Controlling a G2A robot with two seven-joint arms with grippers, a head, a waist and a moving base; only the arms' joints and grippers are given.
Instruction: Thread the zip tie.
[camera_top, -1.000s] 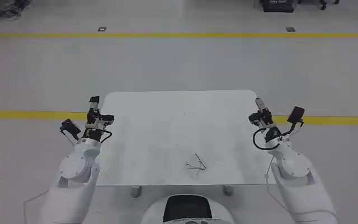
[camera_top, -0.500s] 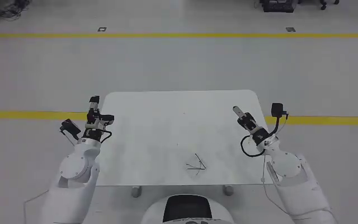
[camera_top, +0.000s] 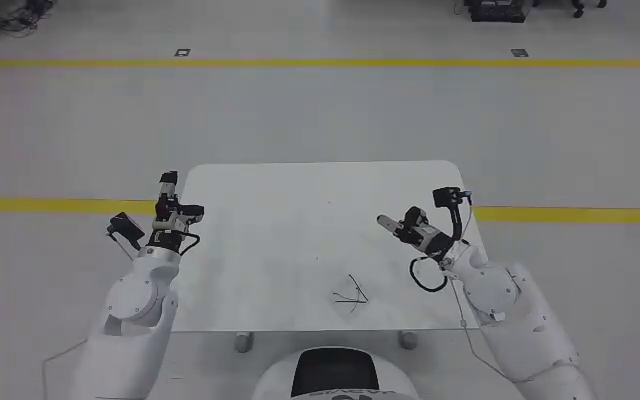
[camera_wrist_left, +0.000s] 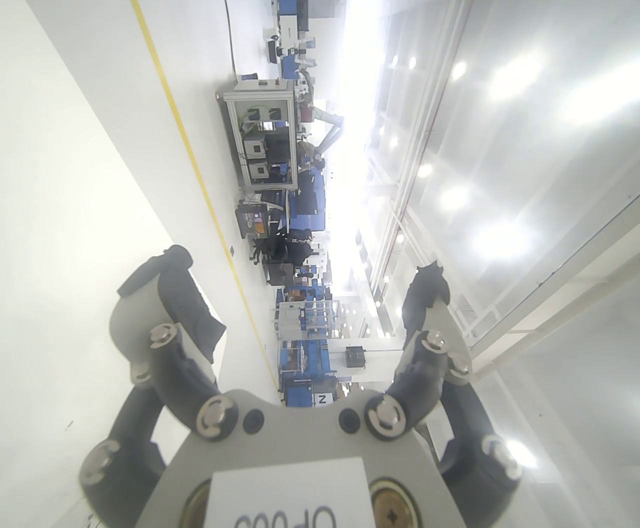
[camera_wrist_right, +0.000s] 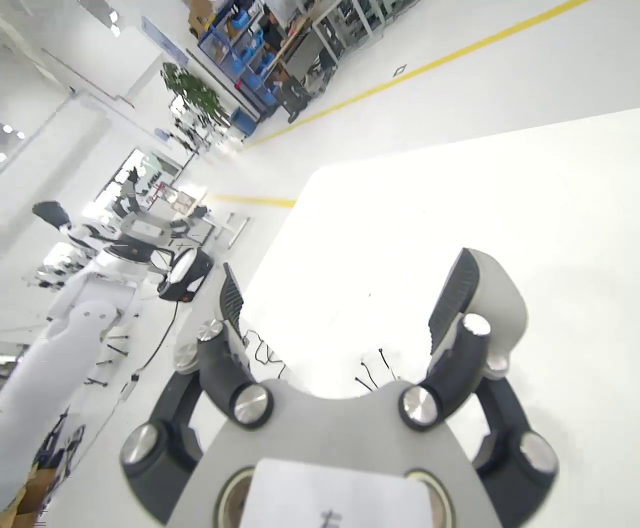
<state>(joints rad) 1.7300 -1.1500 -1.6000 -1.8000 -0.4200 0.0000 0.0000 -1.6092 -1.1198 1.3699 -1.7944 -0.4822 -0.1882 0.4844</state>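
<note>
A: Start at the left. Where's the left gripper (camera_top: 167, 181)?
B: Just off the left edge of the tabletop (camera_top: 300, 200), toward the far corner, pointing away from the robot. Jaws wide, nothing between them.
A: And the zip tie (camera_top: 350, 293)?
B: Flat on the tabletop by the near edge, a little right of middle — thin black strands crossing in a small tangle. I can't tell how many there are or which end is the head.
A: The right gripper (camera_top: 386, 222)?
B: Above the tabletop, in from the right edge and aimed inward. It's apart from the tie, on its far side. Jaws wide too, empty.
A: So the step is the pick-up.
B: I'd judge so. The right one should come down over a free end, jaws set across the strand, and close low — the tie is thin and lies flush, so a high pinch would likely miss. Lift one strand clear of the others before the left comes in for the other end.
</note>
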